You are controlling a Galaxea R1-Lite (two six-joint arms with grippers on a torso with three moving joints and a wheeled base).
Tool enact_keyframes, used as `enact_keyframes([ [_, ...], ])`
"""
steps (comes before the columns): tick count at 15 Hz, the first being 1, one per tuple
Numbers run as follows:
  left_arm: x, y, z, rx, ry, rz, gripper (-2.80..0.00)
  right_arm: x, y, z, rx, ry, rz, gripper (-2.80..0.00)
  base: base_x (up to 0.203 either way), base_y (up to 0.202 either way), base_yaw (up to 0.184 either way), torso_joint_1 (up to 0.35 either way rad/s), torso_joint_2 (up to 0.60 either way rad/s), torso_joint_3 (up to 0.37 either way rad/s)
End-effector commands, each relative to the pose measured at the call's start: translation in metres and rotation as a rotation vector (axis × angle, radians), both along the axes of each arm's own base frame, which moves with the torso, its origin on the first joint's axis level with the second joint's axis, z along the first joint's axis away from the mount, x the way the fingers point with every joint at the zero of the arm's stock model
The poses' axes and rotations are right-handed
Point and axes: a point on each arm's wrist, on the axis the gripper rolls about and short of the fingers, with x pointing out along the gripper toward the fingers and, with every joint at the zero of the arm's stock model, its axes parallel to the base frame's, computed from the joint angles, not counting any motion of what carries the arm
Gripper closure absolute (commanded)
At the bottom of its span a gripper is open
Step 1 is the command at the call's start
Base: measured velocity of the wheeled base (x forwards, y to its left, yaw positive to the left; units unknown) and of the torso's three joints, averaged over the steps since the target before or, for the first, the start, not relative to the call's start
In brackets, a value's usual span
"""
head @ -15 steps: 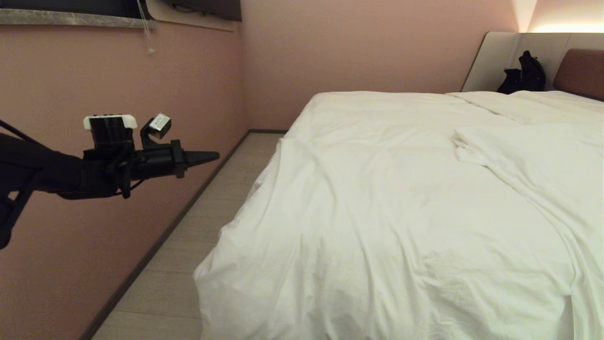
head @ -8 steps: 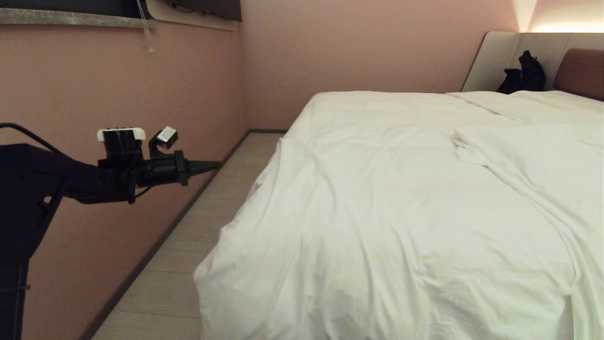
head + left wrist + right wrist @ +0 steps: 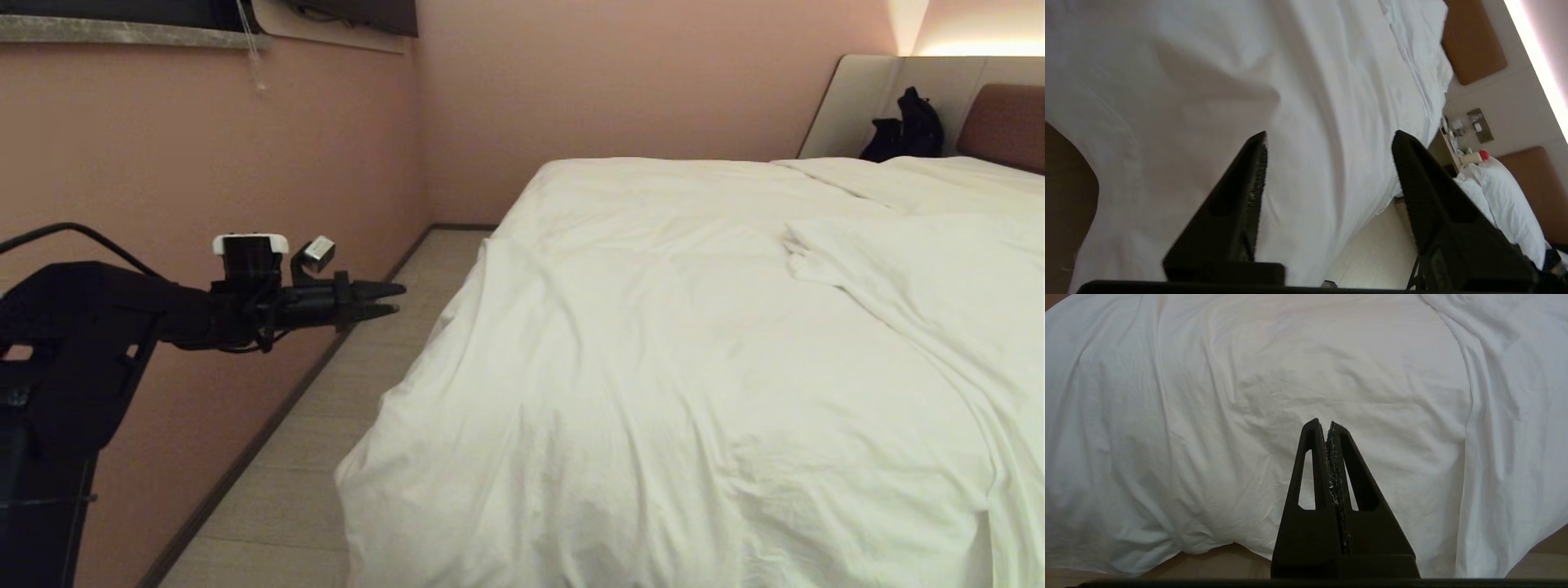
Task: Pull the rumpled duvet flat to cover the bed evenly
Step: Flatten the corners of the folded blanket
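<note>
Jaws parted, left gripper [image 3: 397, 299] points level toward the duvet [image 3: 653, 367].

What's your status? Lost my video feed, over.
Left gripper open, empty, beside the bed's edge. Right gripper shut, empty, over the duvet. Duvet rumpled, fold on top. Nothing in the way.

left gripper [image 3: 397, 299]: fingers parted, over floor [image 3: 326, 441] | duvet [image 3: 669, 367]: wrinkled (fold at right) | bed [image 3: 1004, 122]

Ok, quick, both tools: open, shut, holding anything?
Left tool: open, empty, beside the duvet, not touching it.
Right tool: shut, empty, above the duvet.
</note>
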Motion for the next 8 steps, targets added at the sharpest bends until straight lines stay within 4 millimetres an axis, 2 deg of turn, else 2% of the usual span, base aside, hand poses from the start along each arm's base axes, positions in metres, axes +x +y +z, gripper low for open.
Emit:
enact_keyframes([
  [1,0.003,-0.009,0.003,0.025,0.008,0.043,-2.8,0.0,0.0,0.0,0.0,0.001,0.0,0.0,0.0,0.0,0.0,0.0,0.0,0.0],
  [4,0.003,-0.022,-0.001,0.084,0.016,0.058,-2.8,0.0,0.0,0.0,0.0,0.001,0.0,0.0,0.0,0.0,0.0,0.0,0.0,0.0],
  [8,0.0,-0.046,-0.02,0.328,-0.029,0.067,-2.8,0.0,0.0,0.0,0.0,0.001,0.0,0.0,0.0,0.0,0.0,0.0,0.0,0.0],
])
